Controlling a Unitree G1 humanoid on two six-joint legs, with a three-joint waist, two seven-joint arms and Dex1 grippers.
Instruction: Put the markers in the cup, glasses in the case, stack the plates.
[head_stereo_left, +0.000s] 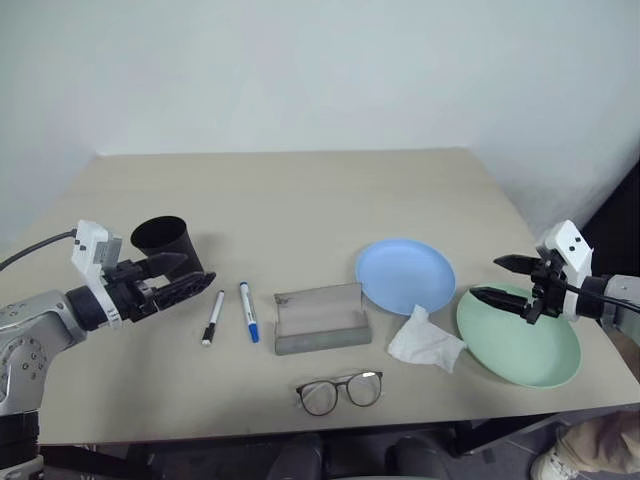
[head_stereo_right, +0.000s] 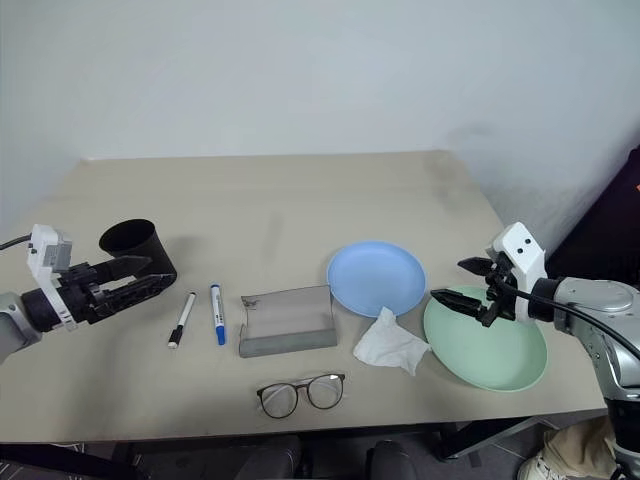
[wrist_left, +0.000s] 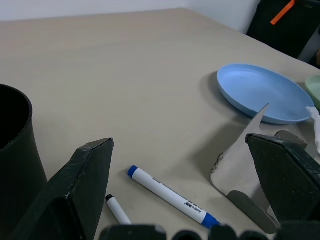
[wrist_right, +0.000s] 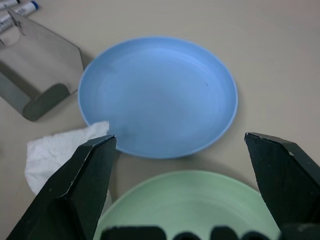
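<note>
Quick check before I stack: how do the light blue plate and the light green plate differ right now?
The round light blue plastic plate lies nearer the table's middle, beside the open grey case; the round light green plastic plate lies at the right edge, under the open right gripper. The crumpled white tissue overlaps the blue plate's rim but only nears the green one. Both are shallow, empty, alike in size, unstacked.

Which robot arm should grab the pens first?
Probably the left. Its open pincer hangs right beside the two slim white pens and the black plastic cup; the right pincer hovers over the light green plate.
</note>
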